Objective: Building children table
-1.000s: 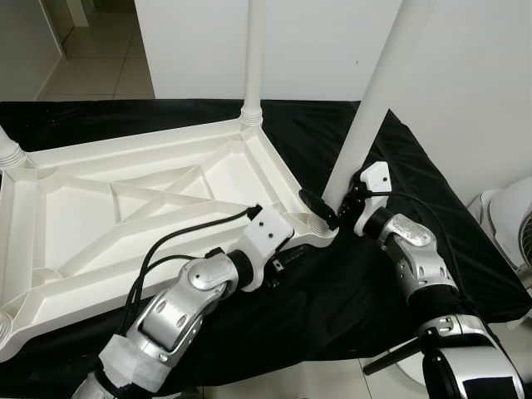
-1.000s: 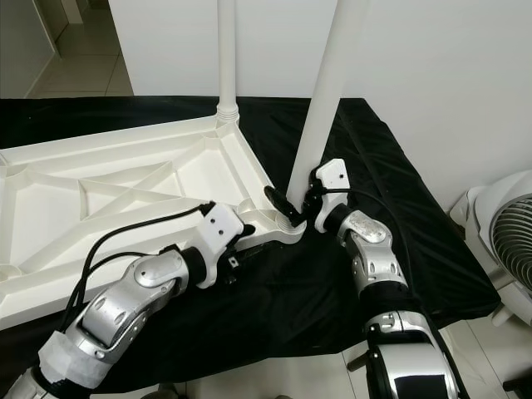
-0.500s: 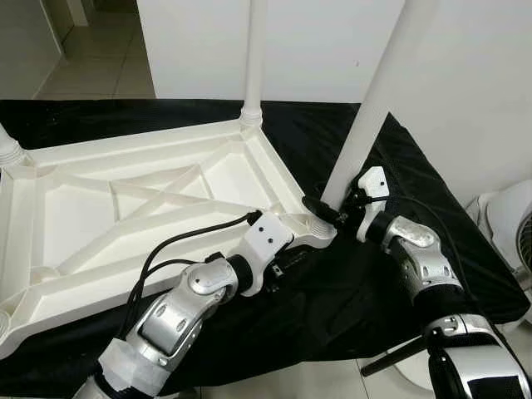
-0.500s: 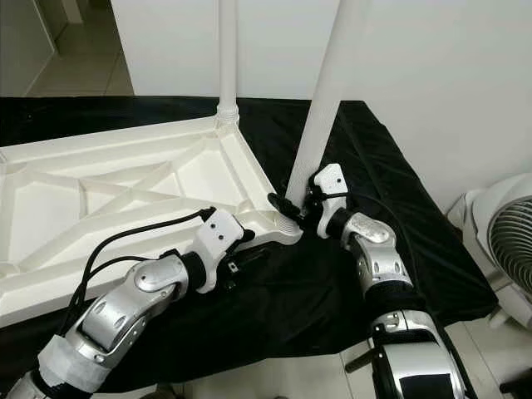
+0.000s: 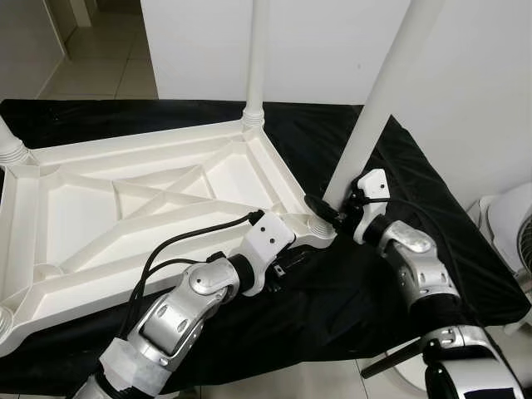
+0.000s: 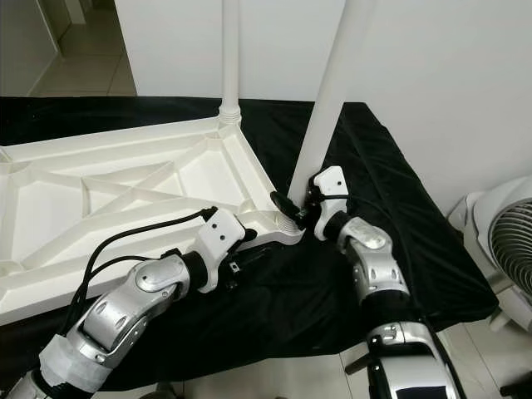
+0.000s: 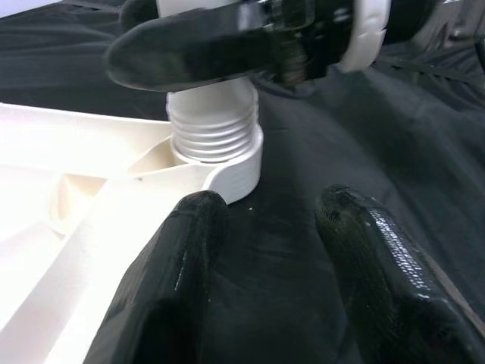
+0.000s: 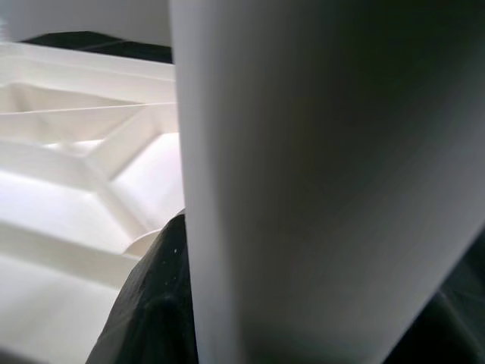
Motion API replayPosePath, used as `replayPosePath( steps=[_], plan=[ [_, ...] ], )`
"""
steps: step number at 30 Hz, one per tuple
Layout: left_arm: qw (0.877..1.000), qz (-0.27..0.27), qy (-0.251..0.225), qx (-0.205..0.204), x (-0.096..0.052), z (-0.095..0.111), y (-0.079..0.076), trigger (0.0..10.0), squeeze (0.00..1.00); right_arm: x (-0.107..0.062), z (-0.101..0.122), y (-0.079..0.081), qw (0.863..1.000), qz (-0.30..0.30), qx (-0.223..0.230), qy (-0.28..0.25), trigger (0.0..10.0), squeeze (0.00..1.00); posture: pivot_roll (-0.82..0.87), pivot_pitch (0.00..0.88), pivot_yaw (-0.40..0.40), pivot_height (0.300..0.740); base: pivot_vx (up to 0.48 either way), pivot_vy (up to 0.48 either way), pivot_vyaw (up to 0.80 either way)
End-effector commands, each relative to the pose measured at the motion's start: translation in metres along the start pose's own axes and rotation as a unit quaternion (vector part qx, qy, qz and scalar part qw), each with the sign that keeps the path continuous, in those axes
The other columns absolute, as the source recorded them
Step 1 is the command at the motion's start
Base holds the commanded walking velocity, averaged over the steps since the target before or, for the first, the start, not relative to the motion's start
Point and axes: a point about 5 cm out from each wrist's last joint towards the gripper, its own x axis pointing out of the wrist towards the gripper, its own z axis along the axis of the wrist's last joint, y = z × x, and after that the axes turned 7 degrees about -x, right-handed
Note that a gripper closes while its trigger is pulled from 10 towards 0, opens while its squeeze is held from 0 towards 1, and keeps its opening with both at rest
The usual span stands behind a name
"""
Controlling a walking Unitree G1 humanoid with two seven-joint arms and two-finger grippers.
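Observation:
A white plastic table top [image 5: 125, 199] lies upside down on a black cloth [image 5: 349, 283]. At its near right corner a white table leg [image 5: 378, 108] leans up and to the right from the threaded socket [image 7: 214, 136]. My right gripper [image 5: 328, 204] is shut on that leg just above the socket, and the leg [image 8: 303, 174] runs between its fingers [image 8: 151, 303]. My left gripper [image 7: 269, 208] is open, low at the table top's front rim just short of the same corner. One of its fingers is over the white rim and the other over the cloth.
Another leg [image 5: 256, 58] stands upright in the far corner, and the base of a third leg [image 5: 10, 145] is at the left corner. A white wall stands close behind. A white fan [image 6: 507, 258] is on the floor to the right, past the cloth's edge.
My right wrist has shifted slightly at the base of the leg, still holding it. The left arm has stayed in place. The camera has moved a little.

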Motion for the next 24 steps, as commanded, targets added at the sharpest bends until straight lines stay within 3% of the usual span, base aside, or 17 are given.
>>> replayPosePath(
  steps=[1, 7, 10, 11, 12, 14, 16, 19, 24],
  plan=[
    [0.999, -0.052, 0.006, 0.001, 0.0, -0.001, -0.007, 10.0, 0.0, -0.003, -0.007, 0.0, 0.998, -0.044, -0.012, 0.032, 10.0, 0.0, 0.08, 0.0, -0.061, 0.74, 0.0, 0.0, 0.0],
    [0.998, -0.055, 0.006, 0.0, 0.001, -0.001, -0.007, 10.0, 0.0, -0.004, -0.008, 0.007, 0.994, -0.103, 0.003, 0.039, 10.0, 0.0, 0.08, 0.0, -0.059, 0.74, 0.0, 0.0, 0.0],
    [0.998, -0.061, 0.005, 0.0, 0.002, -0.001, -0.008, 10.0, 0.0, -0.009, -0.015, 0.004, 0.973, -0.216, 0.025, 0.074, 10.0, 0.0, 0.07, 0.0, -0.055, 0.74, 0.0, 0.0, 0.0],
    [0.998, -0.061, 0.005, 0.0, 0.002, -0.001, -0.008, 10.0, 0.0, -0.009, -0.015, 0.004, 0.973, -0.216, 0.025, 0.074, 10.0, 0.0, 0.07, 0.0, -0.055, 0.74, 0.0, 0.0, 0.0],
    [0.998, -0.063, 0.004, -0.001, 0.002, -0.001, -0.009, 10.0, 0.0, -0.011, -0.016, 0.003, 0.965, -0.248, 0.028, 0.082, 10.0, 0.0, 0.07, 0.0, -0.055, 0.74, 0.0, 0.0, 0.0],
    [0.998, -0.063, 0.004, -0.001, 0.002, -0.001, -0.009, 10.0, 0.0, -0.011, -0.016, 0.003, 0.965, -0.248, 0.028, 0.082, 10.0, 0.0, 0.07, 0.0, -0.055, 0.74, 0.0, 0.0, 0.0],
    [0.998, -0.067, 0.004, 0.0, 0.003, -0.001, -0.009, 10.0, 0.0, -0.015, -0.016, 0.008, 0.952, -0.29, 0.035, 0.091, 10.0, 0.0, 0.06, 0.0, -0.052, 0.74, 0.0, 0.0, 0.0],
    [0.998, -0.067, 0.004, 0.0, 0.003, -0.001, -0.009, 10.0, 0.0, -0.015, -0.016, 0.008, 0.952, -0.29, 0.035, 0.091, 10.0, 0.0, 0.06, 0.0, -0.052, 0.74, 0.0, 0.0, 0.0],
    [0.998, -0.071, 0.003, -0.001, 0.004, 0.0, -0.01, 10.0, 0.0, -0.018, -0.016, 0.015, 0.922, -0.364, 0.072, 0.114, 10.0, 0.0, 0.06, 0.0, -0.051, 0.74, 0.0, 0.0, 0.0]
  ],
)
